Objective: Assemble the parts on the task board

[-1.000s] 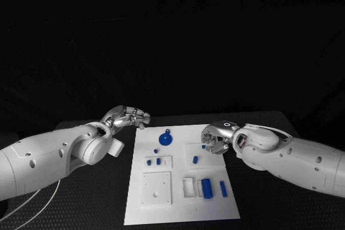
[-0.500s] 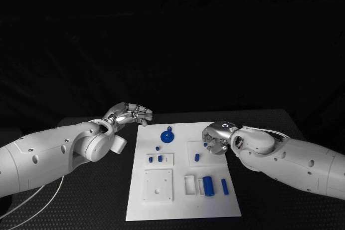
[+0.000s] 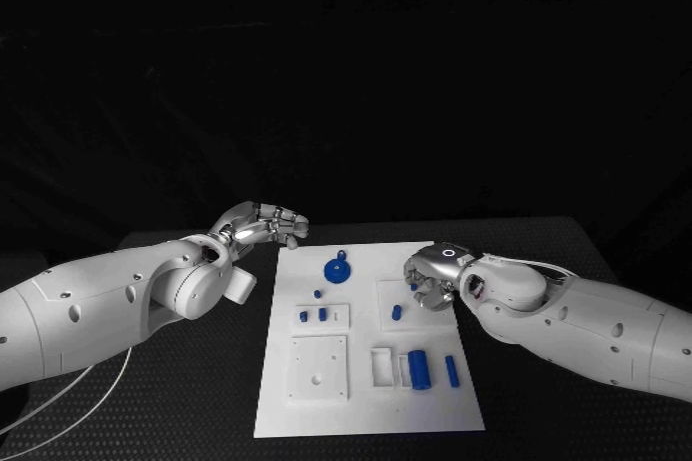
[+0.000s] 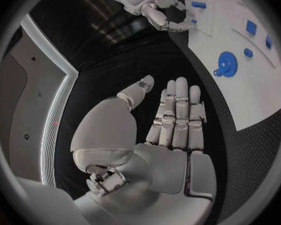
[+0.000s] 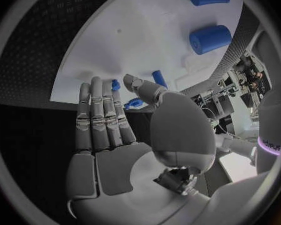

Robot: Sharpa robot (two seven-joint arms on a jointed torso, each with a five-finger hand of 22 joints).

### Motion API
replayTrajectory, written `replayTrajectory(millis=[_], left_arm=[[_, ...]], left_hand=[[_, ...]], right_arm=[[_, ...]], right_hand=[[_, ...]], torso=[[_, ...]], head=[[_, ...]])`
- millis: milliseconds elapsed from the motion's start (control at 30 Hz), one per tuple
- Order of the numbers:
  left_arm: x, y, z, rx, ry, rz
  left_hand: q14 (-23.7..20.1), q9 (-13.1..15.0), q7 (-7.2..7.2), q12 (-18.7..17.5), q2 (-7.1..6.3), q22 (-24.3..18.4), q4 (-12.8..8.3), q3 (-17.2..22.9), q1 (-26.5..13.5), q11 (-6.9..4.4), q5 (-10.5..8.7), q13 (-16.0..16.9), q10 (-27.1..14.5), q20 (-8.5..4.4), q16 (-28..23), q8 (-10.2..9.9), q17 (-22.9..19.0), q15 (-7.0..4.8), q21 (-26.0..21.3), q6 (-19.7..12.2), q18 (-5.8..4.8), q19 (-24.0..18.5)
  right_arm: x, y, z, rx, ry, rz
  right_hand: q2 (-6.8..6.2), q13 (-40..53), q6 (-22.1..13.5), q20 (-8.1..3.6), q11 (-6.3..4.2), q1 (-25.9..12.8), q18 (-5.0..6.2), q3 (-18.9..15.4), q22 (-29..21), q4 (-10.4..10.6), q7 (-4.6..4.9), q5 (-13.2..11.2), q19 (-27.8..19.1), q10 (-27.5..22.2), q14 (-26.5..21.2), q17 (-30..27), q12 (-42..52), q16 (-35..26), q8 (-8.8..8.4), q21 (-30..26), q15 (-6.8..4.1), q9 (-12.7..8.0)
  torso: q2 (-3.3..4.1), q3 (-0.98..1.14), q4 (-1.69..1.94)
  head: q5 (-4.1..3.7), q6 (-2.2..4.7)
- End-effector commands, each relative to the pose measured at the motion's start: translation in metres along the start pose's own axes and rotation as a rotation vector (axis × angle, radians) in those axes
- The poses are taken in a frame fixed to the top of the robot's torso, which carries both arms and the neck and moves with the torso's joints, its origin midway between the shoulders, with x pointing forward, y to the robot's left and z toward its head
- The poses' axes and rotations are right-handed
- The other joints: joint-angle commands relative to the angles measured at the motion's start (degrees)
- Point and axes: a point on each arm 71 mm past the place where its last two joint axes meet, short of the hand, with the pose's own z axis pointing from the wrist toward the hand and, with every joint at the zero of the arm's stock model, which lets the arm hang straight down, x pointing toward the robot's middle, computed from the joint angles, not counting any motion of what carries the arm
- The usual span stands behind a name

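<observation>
Left hand (image 3: 267, 226) hovering over the black table (image 3: 188, 381) just off the board's (image 3: 368, 416) far left corner, fingers straight and side by side in its wrist view, holding nothing. Right hand (image 3: 433, 276) poised above the board's right edge, fingers likewise extended and empty, thumb apart. On the board: blue gear (image 3: 336, 272) near the far edge, small pegs (image 3: 323, 314) left of centre, a thick cylinder (image 3: 418, 369) and a thin bar (image 3: 451, 371) side by side near the right edge, toward the near end. Another small blue part (image 3: 397, 312) lying just beside the right hand.
</observation>
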Motion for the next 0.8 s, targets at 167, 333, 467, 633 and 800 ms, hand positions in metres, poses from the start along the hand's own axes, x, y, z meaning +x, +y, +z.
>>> replayTrajectory(millis=[167, 333, 467, 633, 800], left_arm=[[0.003, -0.002, 0.0, 0.006, 0.016, -0.013], [0.004, -0.002, 0.0, 0.005, 0.019, -0.014], [0.004, -0.002, 0.001, 0.003, 0.021, -0.015], [0.005, -0.002, 0.001, 0.001, 0.024, -0.016], [0.006, -0.002, 0.001, -0.003, 0.025, -0.016]], left_hand=[[0.28, 0.03, -0.04, -0.1, 0.17, 0.03, 0.0, -0.41, -0.68, 0.11, -0.23, -0.1, -0.52, 0.43, -0.46, 0.19, 0.02, 0.28, -0.34, -0.49, -0.05, 0.0], [0.29, 0.03, -0.04, -0.09, 0.17, 0.04, 0.0, -0.41, -0.68, 0.12, -0.22, -0.11, -0.54, 0.43, -0.49, 0.19, 0.04, 0.28, -0.36, -0.51, -0.05, 0.01], [0.31, 0.03, -0.02, -0.09, 0.16, 0.06, 0.02, -0.44, -0.72, 0.13, -0.22, -0.11, -0.58, 0.44, -0.55, 0.18, 0.05, 0.29, -0.39, -0.55, -0.05, 0.01], [0.32, 0.02, -0.01, -0.09, 0.14, 0.07, 0.02, -0.45, -0.73, 0.14, -0.22, -0.12, -0.61, 0.45, -0.6, 0.16, 0.07, 0.29, -0.43, -0.6, -0.04, 0.02], [0.33, 0.01, 0.01, -0.08, 0.12, 0.09, 0.03, -0.47, -0.75, 0.15, -0.22, -0.13, -0.64, 0.45, -0.66, 0.15, 0.09, 0.3, -0.46, -0.65, -0.04, 0.02]], right_arm=[[0.007, 0.002, 0.001, -0.008, 0.027, -0.025], [0.012, 0.005, 0.003, -0.012, 0.034, -0.039], [0.014, 0.007, 0.005, -0.006, 0.032, -0.057], [0.015, 0.007, 0.006, 0.003, 0.029, -0.079], [0.015, 0.008, 0.007, 0.004, 0.026, -0.093]], right_hand=[[1.4, 0.28, 1.18, -0.03, -0.18, -0.04, -0.51, 0.21, 0.09, -0.54, -0.29, -0.27, 0.46, 1.0, 0.37, 0.43, -0.35, 0.32, 0.53, 0.29, -0.03, 0.21], [2.22, 0.64, 2.04, -0.21, -0.57, -0.02, -0.51, 0.18, 0.23, -1.13, -0.5, -0.21, 0.95, 2.07, 0.71, 1.02, -0.31, 0.66, 0.83, 0.58, -0.18, 0.28], [2.89, 0.8, 2.4, -0.29, -0.72, 0.08, -0.51, 0.39, 0.3, -1.41, -0.65, -0.22, 1.14, 2.48, 0.84, 1.37, -0.38, 0.82, 0.92, 0.7, -0.26, 0.29], [3.53, 0.98, 2.88, -0.38, -0.85, 0.04, -0.51, 0.59, 0.36, -1.74, -0.84, -0.3, 1.35, 2.88, 0.96, 1.74, -0.47, 0.97, 1.07, 0.84, -0.33, 0.32], [4.77, 1.45, 4.02, -0.75, -1.3, 0.19, -0.51, 0.97, 0.59, -2.64, -1.29, -0.35, 2.27, 4.07, 1.69, 2.58, -0.42, 1.49, 1.47, 1.4, -0.68, 0.45]], torso=[[-0.02, 0.02, 0.02], [-0.01, 0.04, 0.05], [-0.02, 0.09, -0.04], [0.0, 0.07, 0.04], [-0.03, 0.04, -0.02]], head=[[0.13, -0.28], [0.21, -0.46], [0.23, -0.49], [0.11, -0.63], [0.01, -0.79]])
